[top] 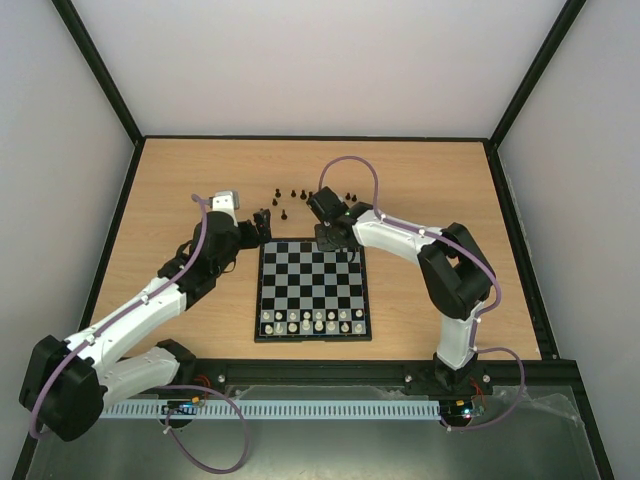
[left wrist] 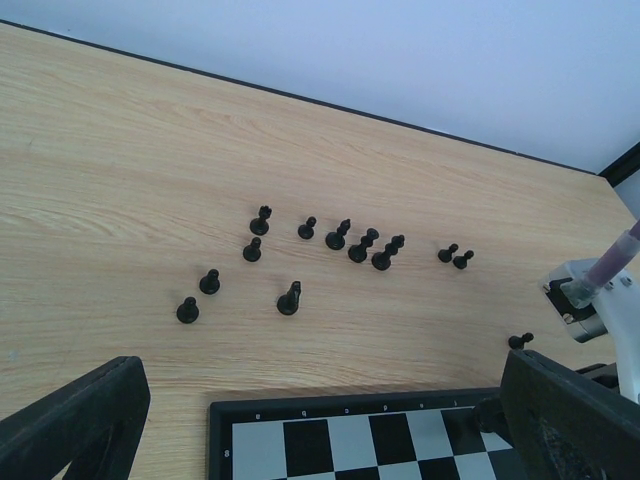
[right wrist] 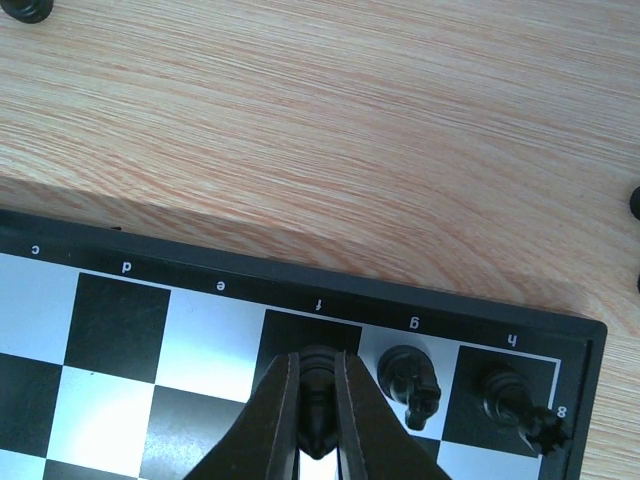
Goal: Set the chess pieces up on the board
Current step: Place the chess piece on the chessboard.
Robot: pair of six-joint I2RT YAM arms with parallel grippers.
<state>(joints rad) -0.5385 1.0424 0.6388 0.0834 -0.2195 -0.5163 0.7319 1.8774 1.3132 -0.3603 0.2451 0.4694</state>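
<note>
The board lies in the middle of the table, with its far rim running across the right wrist view. My right gripper is shut on a black chess piece standing on the dark square marked f in the far row. Beside it stand a black knight and a black rook. Several loose black chess pieces stand on the wood beyond the board, one of them nearest its edge. My left gripper hangs open by the board's far left corner, holding nothing.
Pale chess pieces fill the board's near rows. The right arm's wrist shows at the right of the left wrist view. A black frame edges the wooden table, with white walls behind.
</note>
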